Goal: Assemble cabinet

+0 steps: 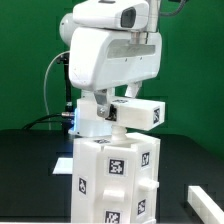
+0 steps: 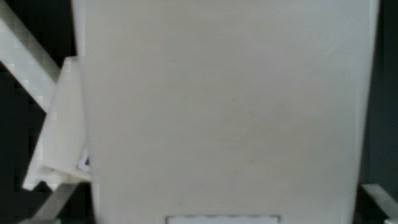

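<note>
Directly above the cabinet, the robot arm's two-finger pincer (image 1: pixel 112 130) hangs pointing down with its jaws spread wide, seemingly holding a white tagged block. Just beneath it stands the white plastic box-shaped cabinet (image 1: pixel 112 180), upright on the black table (image 1: pixel 30 170) and marked with black-and-white square tags; the block's pale flat top (image 2: pixel 222 100) fills the wrist view. The alignment suggests a top-down approach or release.

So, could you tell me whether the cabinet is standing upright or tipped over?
Upright: in the exterior view the cabinet stands tall on the table, its sides vertical.
</note>
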{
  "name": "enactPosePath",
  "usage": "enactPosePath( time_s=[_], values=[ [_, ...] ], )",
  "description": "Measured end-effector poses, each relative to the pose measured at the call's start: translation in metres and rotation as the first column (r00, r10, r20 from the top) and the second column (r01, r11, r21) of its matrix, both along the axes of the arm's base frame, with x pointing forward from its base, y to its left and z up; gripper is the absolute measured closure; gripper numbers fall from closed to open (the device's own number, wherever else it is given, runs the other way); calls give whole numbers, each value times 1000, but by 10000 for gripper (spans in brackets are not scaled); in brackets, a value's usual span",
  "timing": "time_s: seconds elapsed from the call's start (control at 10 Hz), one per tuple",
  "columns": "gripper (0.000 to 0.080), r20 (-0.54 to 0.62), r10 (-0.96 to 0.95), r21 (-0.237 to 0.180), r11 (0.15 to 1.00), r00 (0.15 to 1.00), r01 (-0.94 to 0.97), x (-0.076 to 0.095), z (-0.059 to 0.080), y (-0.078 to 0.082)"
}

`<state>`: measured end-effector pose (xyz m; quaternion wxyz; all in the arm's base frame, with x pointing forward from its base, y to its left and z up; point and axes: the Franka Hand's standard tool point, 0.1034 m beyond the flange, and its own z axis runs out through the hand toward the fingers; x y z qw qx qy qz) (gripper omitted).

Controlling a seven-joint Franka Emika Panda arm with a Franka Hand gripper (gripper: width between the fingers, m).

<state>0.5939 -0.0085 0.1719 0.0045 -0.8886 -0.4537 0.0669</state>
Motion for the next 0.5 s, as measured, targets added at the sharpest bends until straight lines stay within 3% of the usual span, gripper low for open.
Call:
enactPosePath(
  time_s=[0.5],
  values=[
    [245, 13, 11, 2, 1000, 1000, -11, 3, -1, -6]
  ],
)
